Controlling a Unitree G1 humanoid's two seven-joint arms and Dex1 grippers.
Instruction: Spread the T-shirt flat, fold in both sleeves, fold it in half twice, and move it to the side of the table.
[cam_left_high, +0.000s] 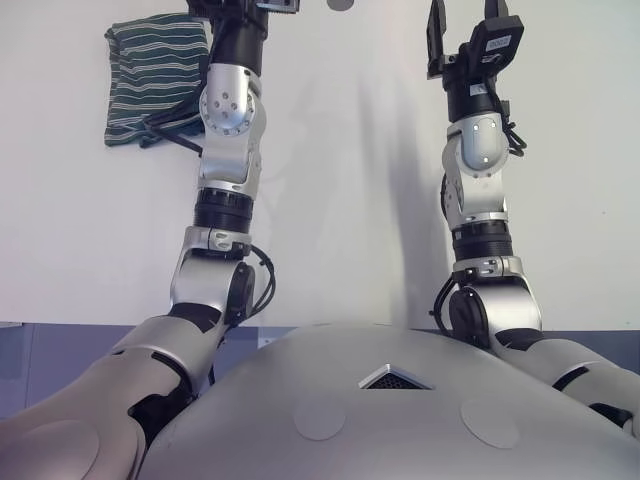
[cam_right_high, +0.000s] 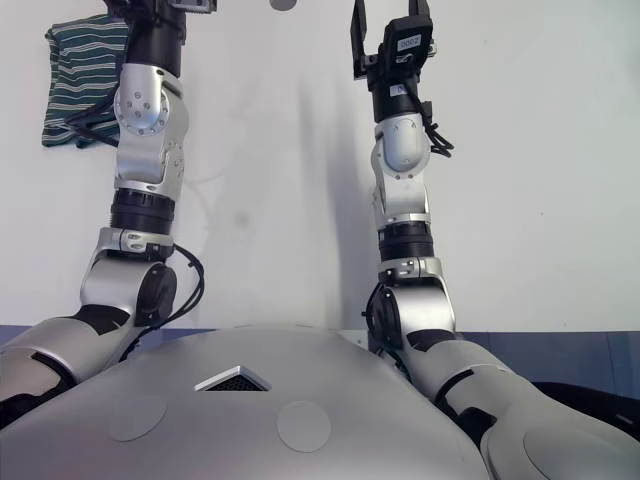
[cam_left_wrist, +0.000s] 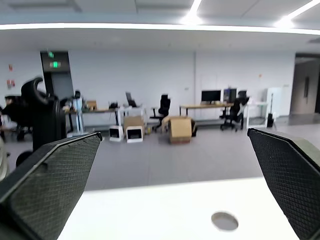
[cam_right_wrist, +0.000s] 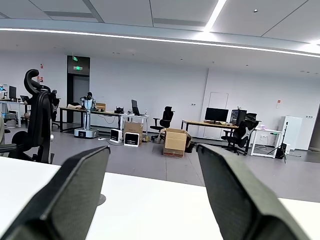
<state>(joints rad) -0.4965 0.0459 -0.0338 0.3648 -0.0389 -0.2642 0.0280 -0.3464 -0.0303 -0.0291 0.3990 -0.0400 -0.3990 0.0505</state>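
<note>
T-shirt (cam_left_high: 150, 75) sits folded at the far left of the tabletop (cam_left_high: 350, 200). Left pincer (cam_left_wrist: 174, 135) is wide and empty near it; right pincer (cam_left_high: 468, 30) is part open and empty. Looks like the last step is done, so next is just pulling the arms back.

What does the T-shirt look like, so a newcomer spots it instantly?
Start at the white table. On its far left side, next to the left arm, lies the T-shirt. It is a folded bundle, dark green with thin white stripes, the only cloth there.
</note>
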